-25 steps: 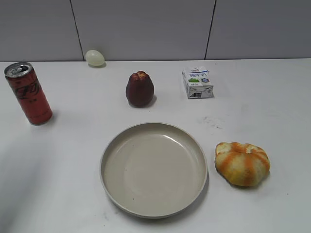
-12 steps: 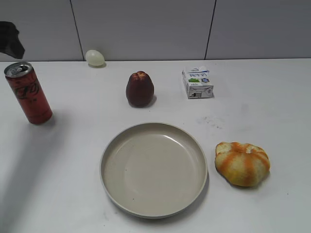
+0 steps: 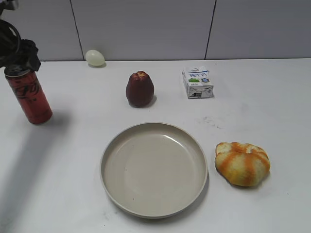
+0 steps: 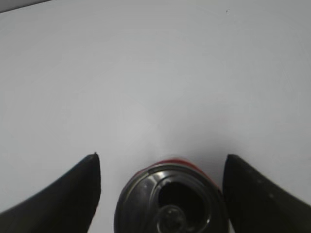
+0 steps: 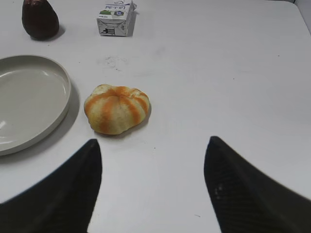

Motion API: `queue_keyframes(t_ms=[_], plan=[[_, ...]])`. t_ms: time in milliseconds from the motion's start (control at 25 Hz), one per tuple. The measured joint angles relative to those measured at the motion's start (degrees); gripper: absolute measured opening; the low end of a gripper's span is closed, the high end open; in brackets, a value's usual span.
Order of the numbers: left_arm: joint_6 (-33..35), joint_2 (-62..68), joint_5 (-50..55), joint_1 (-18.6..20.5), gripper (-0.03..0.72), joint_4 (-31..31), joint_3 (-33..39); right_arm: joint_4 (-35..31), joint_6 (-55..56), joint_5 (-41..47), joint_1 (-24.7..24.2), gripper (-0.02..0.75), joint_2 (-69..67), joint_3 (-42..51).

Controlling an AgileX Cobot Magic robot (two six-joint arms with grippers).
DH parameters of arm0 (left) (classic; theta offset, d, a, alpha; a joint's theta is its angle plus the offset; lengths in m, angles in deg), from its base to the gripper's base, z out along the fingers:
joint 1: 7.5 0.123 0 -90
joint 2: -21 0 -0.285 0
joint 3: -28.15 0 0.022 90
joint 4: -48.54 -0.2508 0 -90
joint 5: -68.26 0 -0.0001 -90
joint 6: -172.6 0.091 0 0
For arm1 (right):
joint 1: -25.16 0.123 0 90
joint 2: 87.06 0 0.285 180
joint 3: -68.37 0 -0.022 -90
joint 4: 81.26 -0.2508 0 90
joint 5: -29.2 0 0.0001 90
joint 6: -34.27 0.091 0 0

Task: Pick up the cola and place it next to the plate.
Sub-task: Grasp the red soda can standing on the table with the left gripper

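The cola (image 3: pixel 29 97), a tall slim red can with black lettering, stands upright at the far left of the table. My left gripper (image 3: pixel 19 58) hangs just over its top. In the left wrist view the can's silver top (image 4: pixel 170 201) lies between the two open jaws (image 4: pixel 163 167), nearer the right one, with a gap on the left. The plate (image 3: pixel 112 145), large, round and beige, lies empty at the front centre; its rim also shows in the right wrist view (image 5: pixel 65 85). My right gripper (image 5: pixel 153 145) is open and empty over bare table.
A dark red fruit (image 3: pixel 140 89) stands behind the plate. A small milk carton (image 3: pixel 197 82) sits at the back right, a pale egg (image 3: pixel 95 58) by the wall, and an orange-striped bun (image 3: pixel 242 163) to the right of the plate.
My left gripper has come into the exterior view from the upper left and moved down to the top of the cola. The can and the other objects have not moved.
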Motion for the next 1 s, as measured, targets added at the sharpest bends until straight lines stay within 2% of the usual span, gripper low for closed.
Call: queue_keyframes(t_ms=[360, 560, 840, 1000], plan=[[0.0, 2.91, 1.17, 0.0, 0.586, -0.17, 0.0, 0.0, 0.0, 0.0, 0.0, 0.531, 0.0, 0.0], [0.0, 2.91, 3.93, 0.0, 0.517, -0.17, -0.02, 0.0, 0.0, 0.0, 0.0, 0.531, 0.0, 0.0], [-0.68, 0.74, 8.02, 0.0, 0.514, -0.5, -0.13, 0.0, 0.0, 0.0, 0.0, 0.531, 0.0, 0.0], [-2.46, -4.21, 11.17, -2.12, 0.514, -2.74, -0.13, 0.0, 0.0, 0.0, 0.0, 0.531, 0.0, 0.0]])
